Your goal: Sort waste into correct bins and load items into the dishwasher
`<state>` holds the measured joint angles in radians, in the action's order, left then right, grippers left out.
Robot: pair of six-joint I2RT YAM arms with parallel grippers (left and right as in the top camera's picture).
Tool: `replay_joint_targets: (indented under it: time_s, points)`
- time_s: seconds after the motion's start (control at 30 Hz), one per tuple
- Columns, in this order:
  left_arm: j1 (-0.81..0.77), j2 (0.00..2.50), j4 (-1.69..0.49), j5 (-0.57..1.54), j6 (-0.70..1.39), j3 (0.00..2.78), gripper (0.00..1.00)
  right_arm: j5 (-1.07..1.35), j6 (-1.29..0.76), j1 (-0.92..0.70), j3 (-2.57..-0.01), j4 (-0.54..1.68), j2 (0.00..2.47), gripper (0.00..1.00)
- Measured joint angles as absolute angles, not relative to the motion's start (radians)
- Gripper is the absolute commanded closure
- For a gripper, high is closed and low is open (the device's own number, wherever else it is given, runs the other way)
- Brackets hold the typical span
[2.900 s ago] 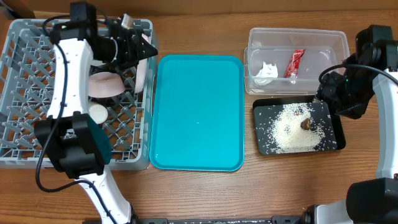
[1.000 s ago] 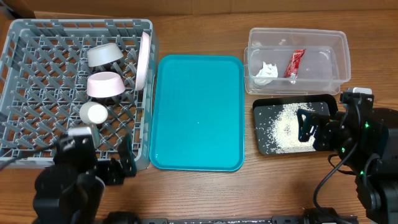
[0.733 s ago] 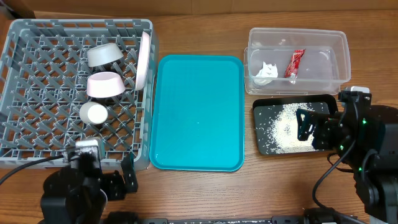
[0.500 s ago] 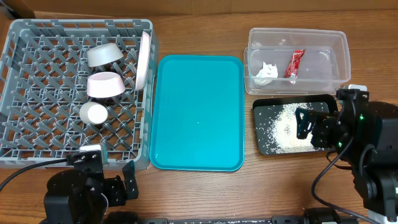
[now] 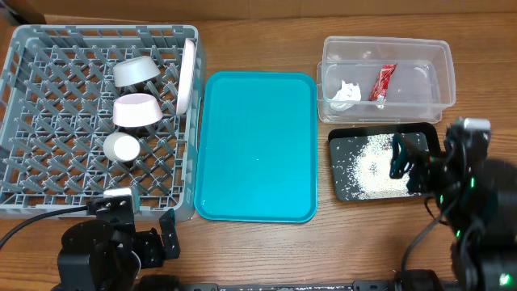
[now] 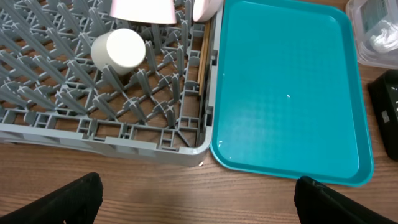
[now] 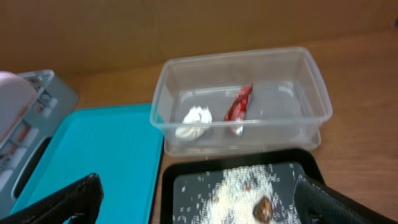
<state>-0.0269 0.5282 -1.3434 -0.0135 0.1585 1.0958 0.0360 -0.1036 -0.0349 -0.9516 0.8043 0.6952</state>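
Observation:
The grey dish rack (image 5: 105,32) holds a light grey bowl (image 5: 134,71), a pinkish bowl (image 5: 136,109), a white cup (image 5: 123,146) and a plate (image 5: 187,77) standing on edge. Chopsticks (image 6: 204,62) lie along its right wall. In the clear tub (image 7: 236,56) lie the red wrapper (image 7: 237,107) and the white tissue (image 7: 194,119). Rice (image 7: 249,186) and a brown lump (image 7: 263,208) cover the black tray (image 7: 180,180). My left gripper (image 6: 199,196) hangs open over bare wood in front of the rack. My right gripper (image 7: 199,205) is open and empty above the black tray's right side.
A large teal tray (image 5: 257,145) lies between the rack and the two bins, with nothing on it. Both arm bases crowd the table's near edge. One stray rice grain (image 6: 200,163) lies on the wood by the rack's front corner.
The left arm has left the rack and drawn back to the near edge. The right arm has risen a little above the black tray. Both grippers stayed open.

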Motion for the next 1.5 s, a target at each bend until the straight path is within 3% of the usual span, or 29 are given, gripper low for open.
replay_joint_targets:
  time_s: [0.27,0.6,0.77,1.07,1.5]
  points:
    - [-0.027,0.528,-1.346,-0.016,0.159,1.090,0.01,0.038,-0.105,-0.034,-0.493,0.372,0.329,0.00]
    - [-0.027,0.528,-1.346,-0.017,0.159,1.090,0.00,0.049,-0.104,-0.034,-0.126,-0.071,0.097,0.00]
    - [-0.027,0.528,-1.346,-0.017,0.159,1.090,0.00,0.049,-0.102,-0.034,-0.026,-0.097,0.017,0.00]
    - [-0.027,0.528,-1.346,-0.017,0.159,1.090,0.00,0.103,-0.022,-0.034,-0.019,0.074,0.013,0.00]
    - [-0.027,0.528,-1.346,-0.017,0.159,1.090,0.00,0.126,-0.003,-0.035,-0.019,0.075,0.013,0.00]
